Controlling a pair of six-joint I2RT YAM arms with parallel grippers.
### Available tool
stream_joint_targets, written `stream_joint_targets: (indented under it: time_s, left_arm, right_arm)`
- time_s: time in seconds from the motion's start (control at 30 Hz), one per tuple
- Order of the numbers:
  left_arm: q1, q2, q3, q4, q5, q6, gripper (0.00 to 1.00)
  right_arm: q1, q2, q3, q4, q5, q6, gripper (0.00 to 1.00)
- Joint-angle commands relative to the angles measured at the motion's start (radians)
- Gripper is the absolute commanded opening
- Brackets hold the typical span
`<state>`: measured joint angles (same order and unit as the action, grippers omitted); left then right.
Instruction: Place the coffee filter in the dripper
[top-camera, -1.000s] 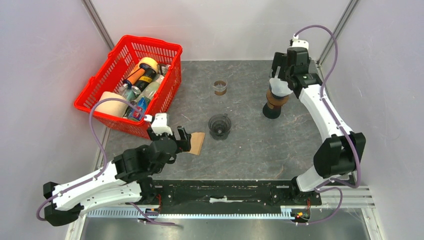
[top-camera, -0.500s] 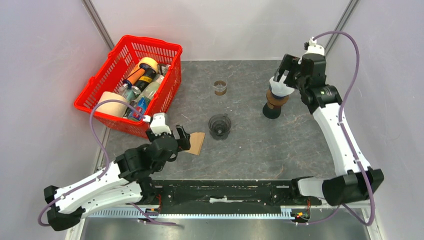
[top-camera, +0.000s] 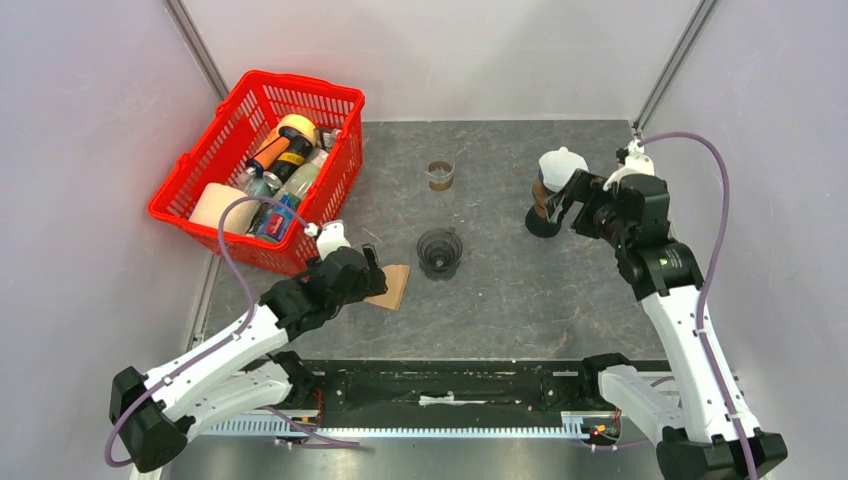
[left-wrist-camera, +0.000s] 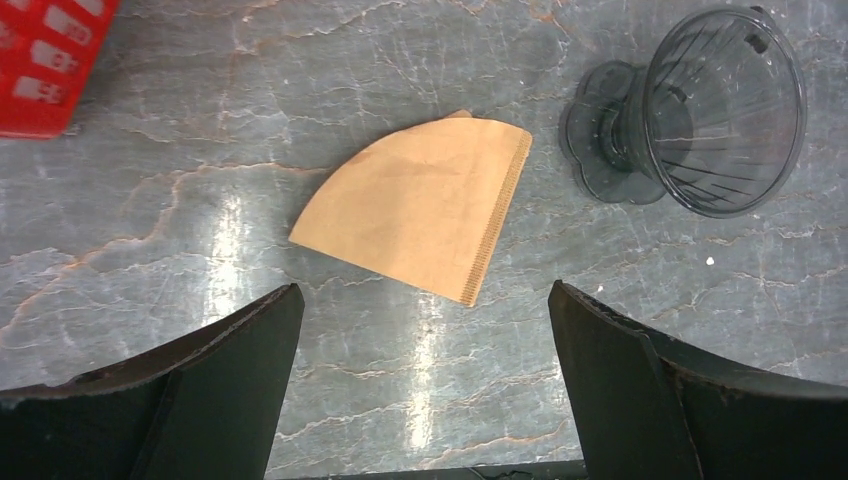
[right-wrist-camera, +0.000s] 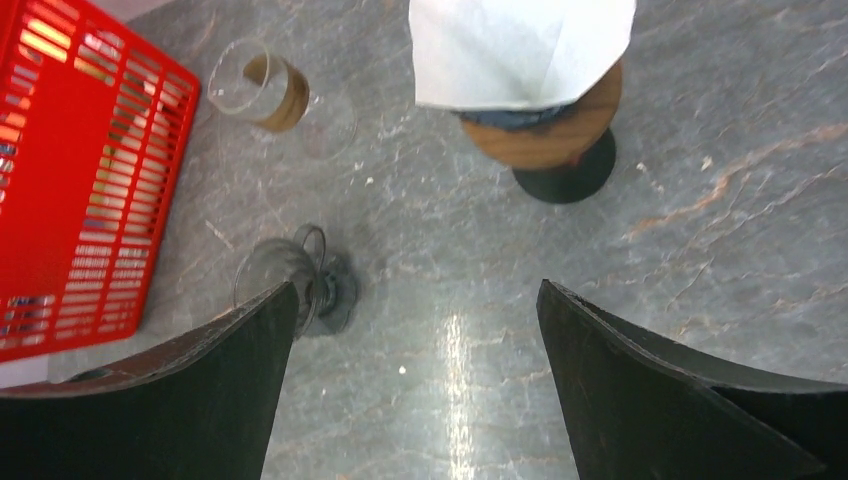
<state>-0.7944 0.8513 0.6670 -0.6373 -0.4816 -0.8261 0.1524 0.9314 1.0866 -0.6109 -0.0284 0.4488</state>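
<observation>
Looks down on a dark grey, marble-veined tabletop (top-camera: 520, 300), glossy enough to throw back lamp glare in both wrist views. Boxed in by pale walls (top-camera: 90, 200), with slanted metal posts (top-camera: 200, 50) at the far corners and a black rail (top-camera: 440, 385) along the near edge.

Finds the brown coffee filter (left-wrist-camera: 415, 205) lying flat on the stone, folded to a fan, its crimped edge turned toward the dripper (left-wrist-camera: 715, 110), near it but apart. Shows that smoky clear dripper upright near the table's middle, with only bare stone between the two. Has the left gripper (left-wrist-camera: 422, 300) poised above the filter, jaws spread wide, grasping nothing. Has the right gripper (right-wrist-camera: 417, 290) at the far right, likewise released, facing a wooden-collared stand (right-wrist-camera: 545, 140) on a black foot, capped by a white paper cone (right-wrist-camera: 520, 50).

Holds a red plastic basket (top-camera: 338, 185) at the far left, packed with bottles (top-camera: 300, 180), a tape roll (top-camera: 295, 127) and a white paper roll (top-camera: 220, 205). Places a small glass (top-camera: 440, 175) with a brown band beyond the dripper.

From above, hides the filter's near-left part under the left gripper. Crops the paper cone at the top of the right wrist view. Leaves the bottle labels too small to read and the glass's brown band unclear
</observation>
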Motion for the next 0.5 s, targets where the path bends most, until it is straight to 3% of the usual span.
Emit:
stream_joint_targets:
  time_s: [0.0,0.23,0.47]
  left_arm:
    - [0.007,0.048,0.007,0.086,0.053,-0.027,1.0]
    - [0.007,0.156,0.05,0.197,0.103,-0.025,1.0]
    - [0.008,0.376,0.189,0.279,0.128,-0.025,0.97]
  right_arm:
    - [-0.002,-0.051,-0.068,-0.036,-0.109,-0.004,0.97]
    - [-0.003,-0.107,-0.149,-0.069,-0.147,-0.005,0.97]
    - [-0.003,-0.19,-0.232,-0.074,-0.107,0.013,0.97]
